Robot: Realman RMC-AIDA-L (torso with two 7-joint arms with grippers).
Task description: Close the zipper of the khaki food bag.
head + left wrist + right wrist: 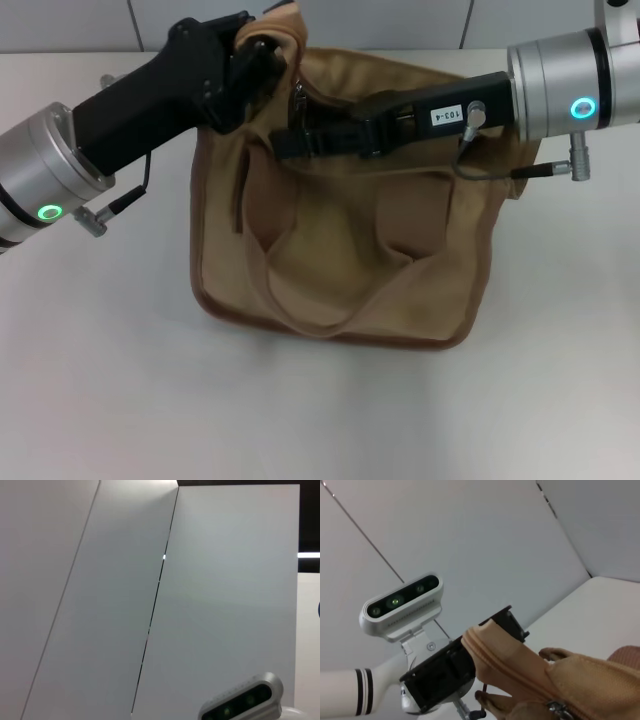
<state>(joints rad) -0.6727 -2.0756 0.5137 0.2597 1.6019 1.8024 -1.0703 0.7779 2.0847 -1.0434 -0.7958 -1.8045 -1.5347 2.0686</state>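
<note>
Left end effector (262,52) pinches bag (340,250); white table (90,380).

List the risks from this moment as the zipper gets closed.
1. The left gripper pinches only the bag's top corner; a hard pull may tear the fabric free.
2. The right gripper sits near the small metal slider; it may slip off, leaving the zipper open.
3. The soft bag sags and its strap lies loose, so the track may buckle and jam.
</note>
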